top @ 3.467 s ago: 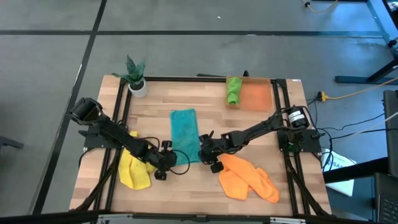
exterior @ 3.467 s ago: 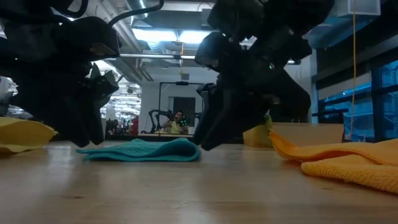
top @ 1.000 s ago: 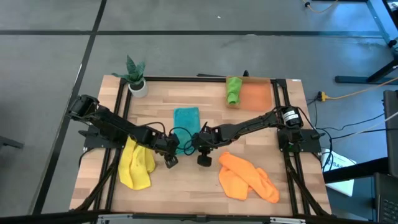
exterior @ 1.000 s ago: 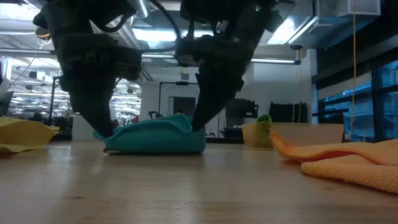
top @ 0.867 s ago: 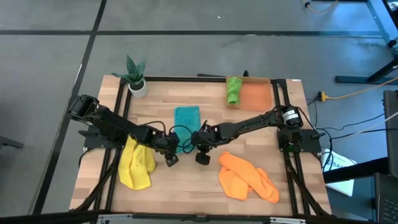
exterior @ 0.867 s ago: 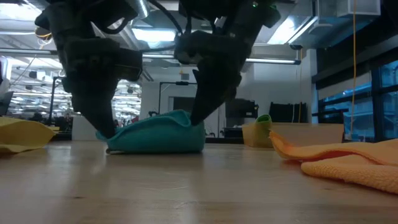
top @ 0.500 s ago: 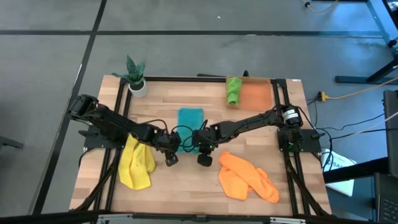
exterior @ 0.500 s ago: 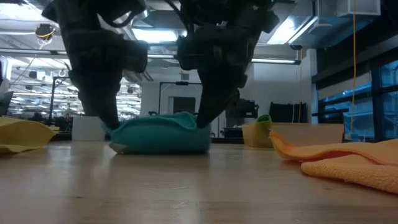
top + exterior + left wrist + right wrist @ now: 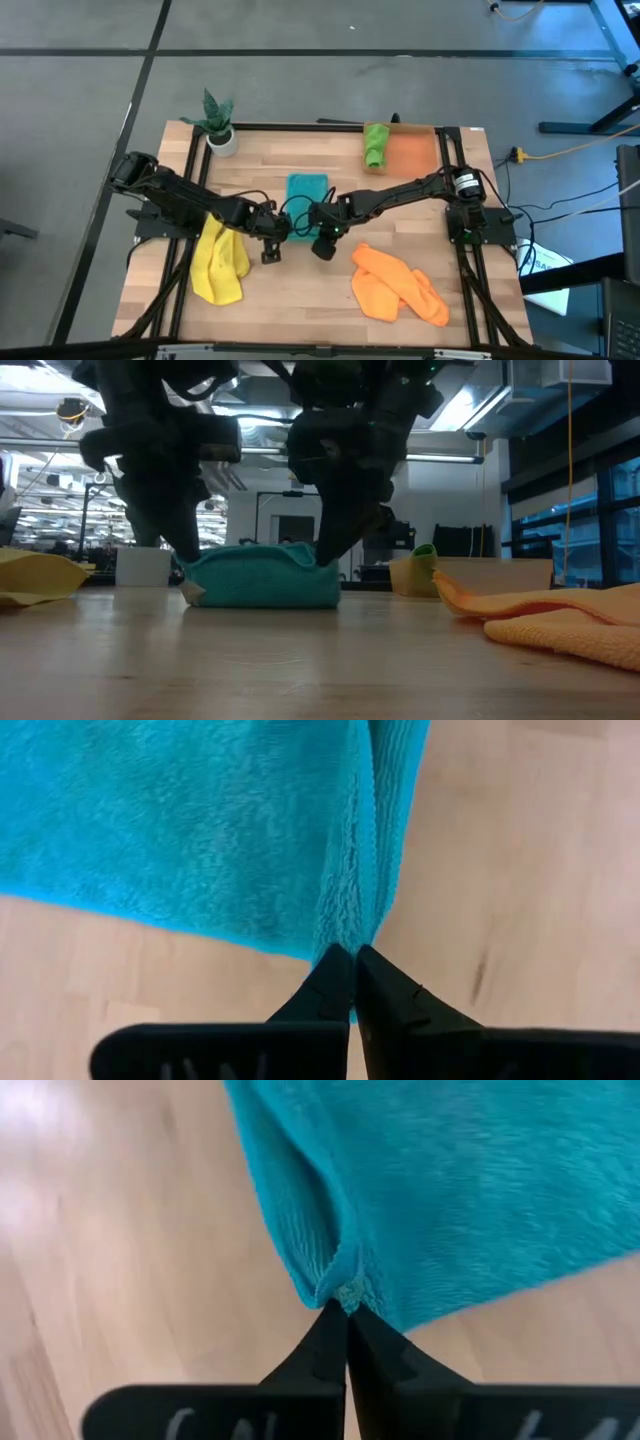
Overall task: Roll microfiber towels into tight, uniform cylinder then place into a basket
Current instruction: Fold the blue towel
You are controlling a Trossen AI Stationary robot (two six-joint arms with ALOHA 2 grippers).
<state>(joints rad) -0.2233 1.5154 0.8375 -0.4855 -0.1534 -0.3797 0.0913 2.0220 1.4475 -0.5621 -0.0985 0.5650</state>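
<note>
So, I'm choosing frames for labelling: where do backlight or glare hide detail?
Low view: bright ceiling lights leave both arms as silhouettes over the teal towel. Right wrist view: glare whitens the table in one corner. High view and left wrist view are evenly lit.

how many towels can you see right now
4: teal towel mid-table, pinched by the left gripper and right gripper; yellow towel front left; orange towel front right; green towel in the basket.

Potted plant (image 9: 217, 120) at table (image 9: 300, 290) far-left corner.
</note>
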